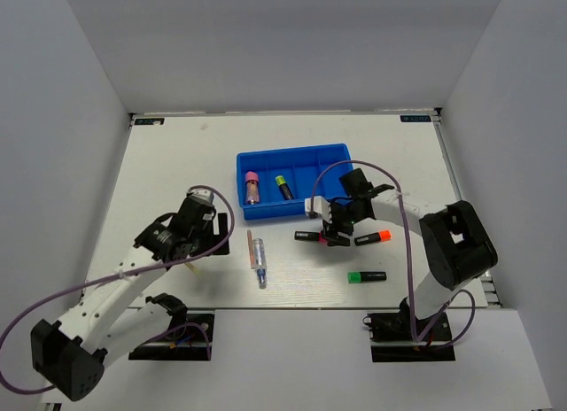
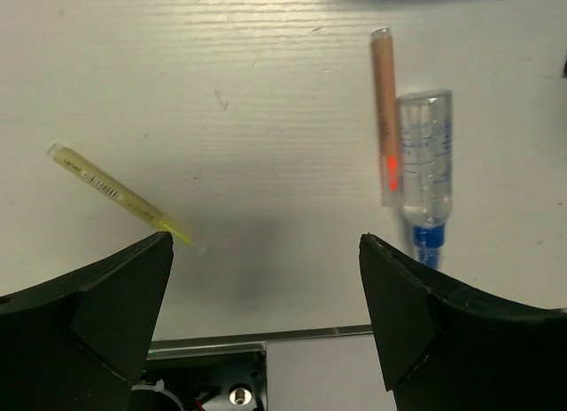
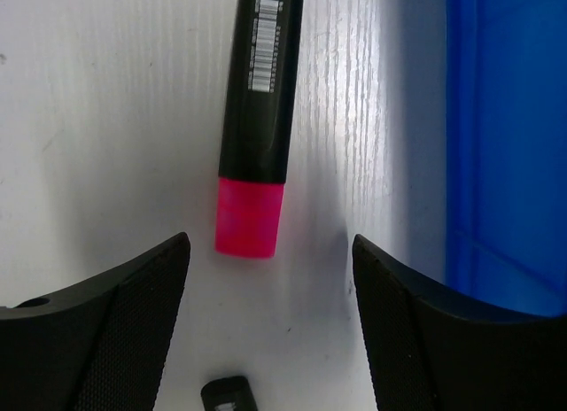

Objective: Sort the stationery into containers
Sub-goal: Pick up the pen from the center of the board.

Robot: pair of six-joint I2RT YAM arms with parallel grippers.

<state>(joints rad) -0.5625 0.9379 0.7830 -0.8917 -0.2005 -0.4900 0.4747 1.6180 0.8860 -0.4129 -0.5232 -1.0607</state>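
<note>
**penpusher:** Anyone got a rundown of the white table [image 1: 177, 163] from the top cam?

**yam_lurker:** Sure. The biggest thing on it is the blue tray [image 1: 292, 151], at 12 o'clock from the table's middle. Its leftmost compartment has a pink-capped item [image 1: 252, 188], and the next one over has a yellow-ended highlighter [image 1: 283, 187].

**penpusher:** And the grippers?

**yam_lurker:** The right gripper [image 3: 270, 247] hangs at the tray's 5 o'clock, right over the pink-ended highlighter [image 3: 257, 119]. Its jaws are spread wide and pinching nothing. The left gripper [image 2: 264, 243] is out at 9 o'clock from the pen, jaws spread too, just bare table between them.

**penpusher:** Loose stuff?

**yam_lurker:** The orange-ended highlighter [image 1: 373, 238] lies at 3 o'clock from the right gripper, with the green-ended highlighter [image 1: 367, 275] at the orange one's 6 o'clock. The clear blue-tipped pen [image 2: 425, 163] lies at the tray's 7 o'clock. A thin pink stick [image 2: 385, 119] runs along its side, touching or just beside, can't tell which. In the left wrist view, the pale yellow stick [image 2: 115, 194] lies well apart at 9 o'clock from those two.
</note>
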